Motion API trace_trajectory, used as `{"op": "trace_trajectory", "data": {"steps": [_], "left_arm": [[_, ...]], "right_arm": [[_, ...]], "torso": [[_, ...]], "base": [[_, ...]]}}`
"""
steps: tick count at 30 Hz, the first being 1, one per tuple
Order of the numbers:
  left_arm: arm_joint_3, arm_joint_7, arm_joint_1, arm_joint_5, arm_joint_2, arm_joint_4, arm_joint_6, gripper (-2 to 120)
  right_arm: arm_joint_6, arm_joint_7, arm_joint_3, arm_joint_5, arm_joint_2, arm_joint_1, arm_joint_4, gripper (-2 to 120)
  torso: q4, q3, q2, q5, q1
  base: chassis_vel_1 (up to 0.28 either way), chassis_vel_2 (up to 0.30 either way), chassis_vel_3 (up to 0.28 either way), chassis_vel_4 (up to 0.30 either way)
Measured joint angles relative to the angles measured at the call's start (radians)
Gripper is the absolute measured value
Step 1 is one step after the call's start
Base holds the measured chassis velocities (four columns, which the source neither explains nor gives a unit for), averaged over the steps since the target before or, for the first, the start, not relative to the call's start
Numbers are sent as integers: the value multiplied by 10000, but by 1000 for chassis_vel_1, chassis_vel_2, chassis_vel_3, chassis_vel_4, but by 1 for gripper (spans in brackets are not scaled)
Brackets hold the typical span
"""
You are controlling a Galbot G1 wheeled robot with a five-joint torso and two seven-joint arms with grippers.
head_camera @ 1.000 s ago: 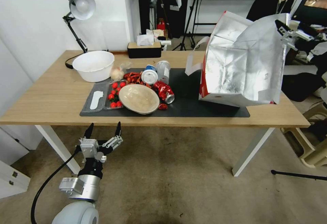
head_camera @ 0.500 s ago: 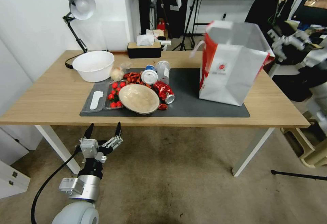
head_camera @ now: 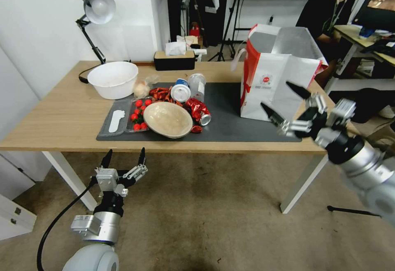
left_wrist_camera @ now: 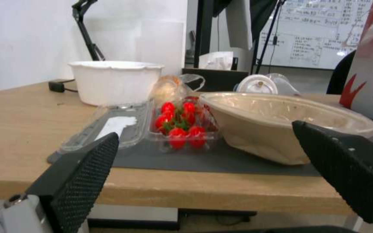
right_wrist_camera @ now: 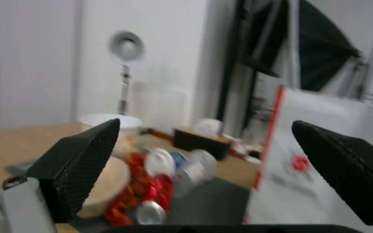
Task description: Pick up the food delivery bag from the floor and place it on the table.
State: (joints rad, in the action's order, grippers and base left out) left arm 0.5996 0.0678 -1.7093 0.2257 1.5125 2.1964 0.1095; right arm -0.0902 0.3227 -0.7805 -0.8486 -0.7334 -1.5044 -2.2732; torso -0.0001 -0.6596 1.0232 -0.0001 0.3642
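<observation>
Your food delivery bag (head_camera: 271, 87) stood upright on the table (head_camera: 61, 118), mouth opening upward, its base on the right end of the dark mat (head_camera: 230, 127), logo face toward the robot. Your right tool (head_camera: 286, 105) hung spread and empty just in front of it, apart from it. Bare mat lay between bag and bowl (head_camera: 166, 119). Your left tool (head_camera: 124, 156) waited spread below the table's front edge.

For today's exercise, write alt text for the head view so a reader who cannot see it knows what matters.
The food delivery bag stands upright on the table, on the dark mat's right end. The right gripper, fingers open, hangs just in front of it, holding nothing. The left gripper waits open below the table's front edge.
</observation>
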Motion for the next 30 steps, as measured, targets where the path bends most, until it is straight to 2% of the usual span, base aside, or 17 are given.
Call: {"op": "trace_trajectory", "data": {"steps": [2, 4, 5, 8, 9, 12, 21, 23, 30], "left_arm": [[0, -5, -2, 0, 4, -3, 0, 100], [-2, -9, -3, -3, 14, -15, 10, 100], [-2, -9, -3, -3, 14, -15, 10, 100], [-3, -12, -5, -14, 24, -31, 33, 100], [-3, -12, -5, -14, 24, -31, 33, 100], [-8, -13, -20, -26, 25, -44, 50, 100], [-14, -14, -32, -29, 11, -48, 69, 100], [-18, -14, -29, -29, -1, -48, 78, 100], [-20, -15, -33, -20, -17, -49, 83, 100]], "right_arm": [[11, -326, 0, 458, -198, -214, -98, 100], [13, -964, 35, 1325, -684, -668, -282, 100], [13, -964, 35, 1325, -684, -668, -282, 100], [-19, -1633, 169, 2221, -1354, -1248, -434, 100], [-19, -1633, 169, 2221, -1354, -1248, -434, 100], [-202, -2651, 410, 3442, -2519, -2072, -534, 100], [-602, -3249, 567, 4266, -3321, -2544, -433, 100], [-1030, -3832, 839, 5033, -3931, -2860, -147, 100], [-1482, -4408, 1542, 5638, -4389, -2886, 732, 100]], "torso": [[-4, 0, 0, 2, -1], [6, 0, 0, -5, 0], [6, 0, 0, -5, 0], [0, 0, 0, 1, 0], [0, 0, 0, 1, 0], [-3, 0, 0, 0, -1], [1, 0, 0, -2, 0], [0, 0, 0, -2, -1], [0, 0, -1, 1, 0]], "base": [[0, 0, 0, 0], [0, 0, 0, 0], [0, 0, 0, 0], [0, 0, 0, 0], [0, 0, 0, 0], [0, 0, 0, 0], [0, 0, 0, 0], [0, 0, 0, 0], [0, 0, 0, 0]]}}
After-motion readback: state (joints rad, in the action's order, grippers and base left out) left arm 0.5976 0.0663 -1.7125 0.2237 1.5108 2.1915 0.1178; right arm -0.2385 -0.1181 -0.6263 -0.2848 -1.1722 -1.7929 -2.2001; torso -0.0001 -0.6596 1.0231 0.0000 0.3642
